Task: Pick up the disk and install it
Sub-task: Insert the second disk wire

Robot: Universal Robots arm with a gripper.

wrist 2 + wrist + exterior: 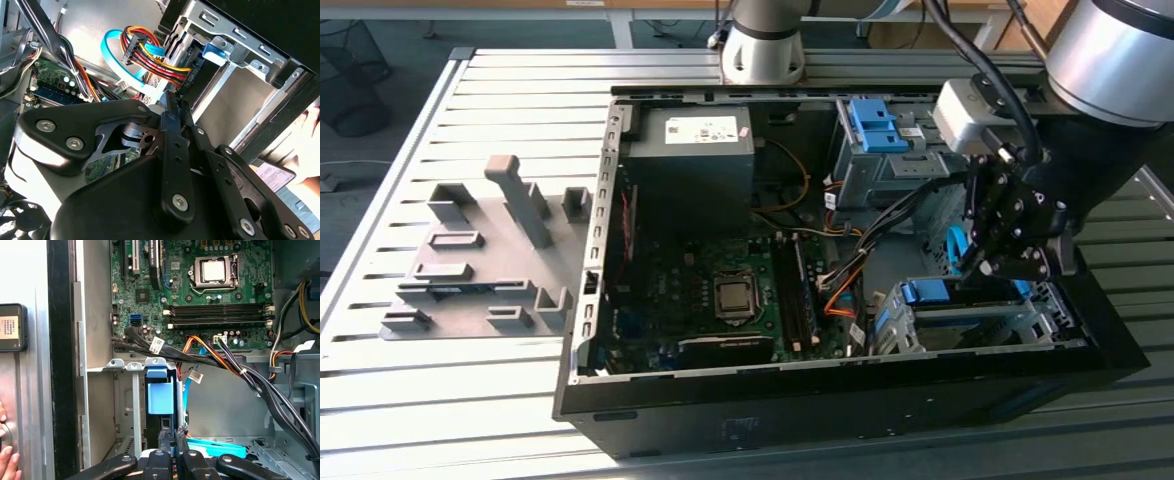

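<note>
From the exterior view's left, a grey parts holder (480, 255) sits on the slatted bench (440, 400) beside the open case (841, 400), with the motherboard (707, 290) in its middle. Toward the right the tool (1001, 255) hangs low over the grey drive bay (974, 325), its fingers (167, 442) drawn narrow. They seem to pinch a thin dark edge, though I cannot tell whether that is the disk. A blue tab (160, 397) stands in the bay, so installing looks well along but not finished.

Person's hand (6, 452), perhaps, edge-cropped
</note>
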